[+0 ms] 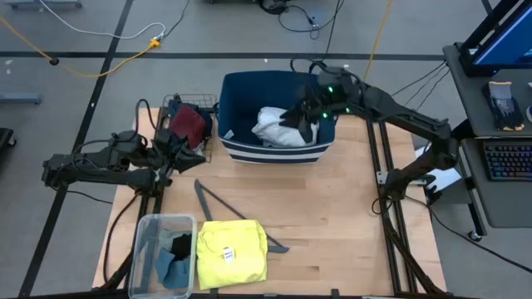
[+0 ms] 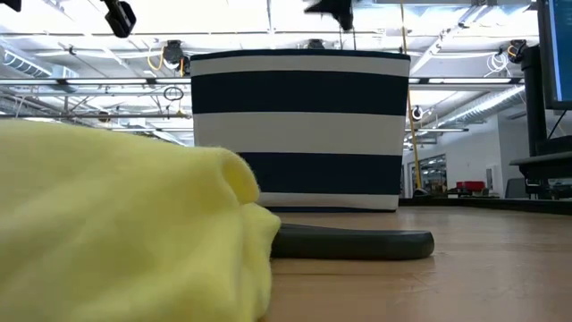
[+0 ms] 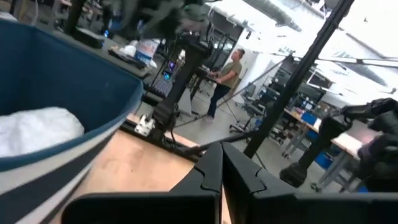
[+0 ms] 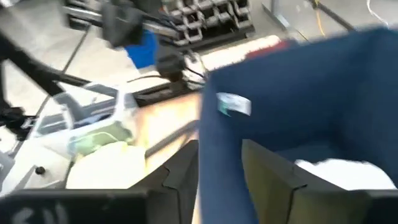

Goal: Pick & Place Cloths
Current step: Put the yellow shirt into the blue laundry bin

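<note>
Navy-and-white striped fabric bin [image 1: 278, 116] at the far edge of the wooden table [image 1: 349, 224], centre; white shirt [image 1: 278, 126] crumpled inside it, toward the bin's right half; right gripper [image 1: 306, 116] poised over the bin's right side just beside the shirt, its fingers [image 4: 273, 177] spread apart with nothing between them; wire basket [image 1: 189, 124] just left of the bin, holding a maroon piece [image 1: 190, 123]; left gripper [image 1: 181, 152] at the near side of the basket by the table's left edge, its fingers [image 3: 211, 171] pressed together and pinching nothing; yellow T-shirt [image 1: 231, 252] folded flat at the near edge, left of centre, a small white label on top; clear plastic tub [image 1: 162, 253] touching its left side at the near-left corner, containing a black piece [image 1: 180, 245] and a grey-blue piece [image 1: 174, 267]; thin grey clothes hanger [image 1: 218, 202] lying flat between bin and T-shirt, one end running under the T-shirt's right edge.
</note>
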